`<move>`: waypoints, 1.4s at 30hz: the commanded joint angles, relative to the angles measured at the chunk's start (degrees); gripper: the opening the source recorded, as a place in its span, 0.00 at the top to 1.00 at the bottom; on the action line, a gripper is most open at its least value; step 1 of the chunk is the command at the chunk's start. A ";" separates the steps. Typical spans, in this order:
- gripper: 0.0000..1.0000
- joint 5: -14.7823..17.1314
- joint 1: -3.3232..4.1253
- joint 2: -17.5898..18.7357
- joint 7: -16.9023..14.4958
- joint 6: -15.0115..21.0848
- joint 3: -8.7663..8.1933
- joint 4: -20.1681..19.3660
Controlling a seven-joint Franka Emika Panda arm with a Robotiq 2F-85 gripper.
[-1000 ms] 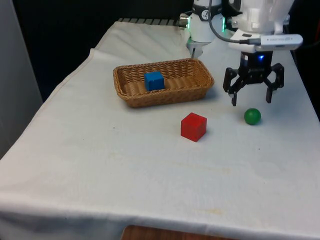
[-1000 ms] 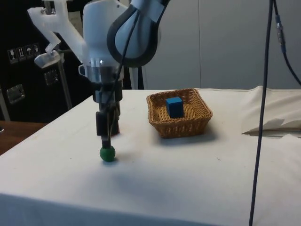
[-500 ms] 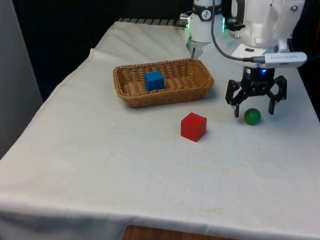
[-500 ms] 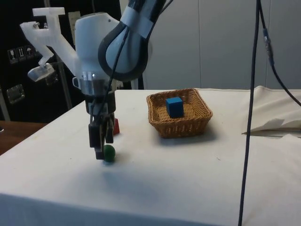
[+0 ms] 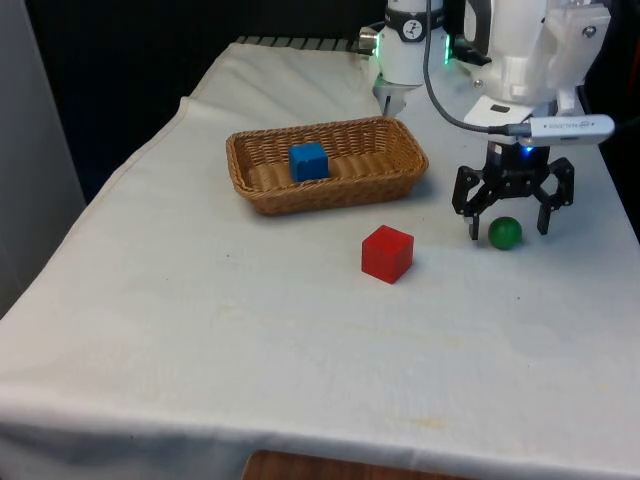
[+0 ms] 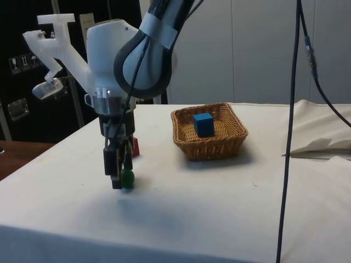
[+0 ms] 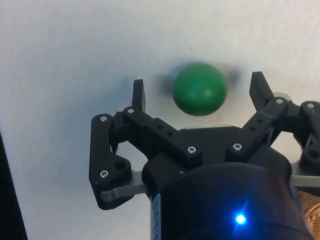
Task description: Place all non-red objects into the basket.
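**Gripper spread around green ball, basket holds blue cube**

Front view, going L to R: wicker basket (image 5: 262, 185) sits toward the far-left part of the white tablecloth (image 5: 200, 330), long side roughly across the view. Blue cube (image 5: 309, 160) lies inside it, left of the basket's centre, resting on the basket floor. Red cube (image 5: 387, 253) is on the cloth nearer the camera than the basket, off its right-hand end, apart from everything else. Further R, green ball (image 5: 505, 232) rests on the cloth, well apart from the basket, w/ the black gripper (image 5: 507, 228) lowered over it. One finger stands on the ball's L side, the other on its R side, tips down near the cloth.

Side view: gripper (image 6: 119, 181) hangs vertically from the white arm (image 6: 131, 55), low over the cloth, w/ the green ball (image 6: 128, 177) right at the fingertips. Red cube (image 6: 134, 147) peeks out behind the gripper, mostly hidden. Basket (image 6: 189, 145) w/ blue cube (image 6: 203, 124) in it sits further R, apart from the gripper.

Wrist view: green ball (image 7: 199, 89) lies between the two fingers (image 7: 138, 95), gripper (image 7: 198, 90) jaws wide apart. Clear gap of cloth shows on each side of the ball, so no contact: fingers straddle it, not clamped.
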 commanded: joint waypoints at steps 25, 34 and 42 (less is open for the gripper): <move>1.00 -0.06 0.06 -0.06 0.06 0.00 0.00 -0.06; 1.00 -0.11 -0.11 -2.98 -0.17 -2.06 -0.23 -0.52; 1.00 0.00 -0.40 -6.53 -0.80 -4.30 -0.63 -1.66</move>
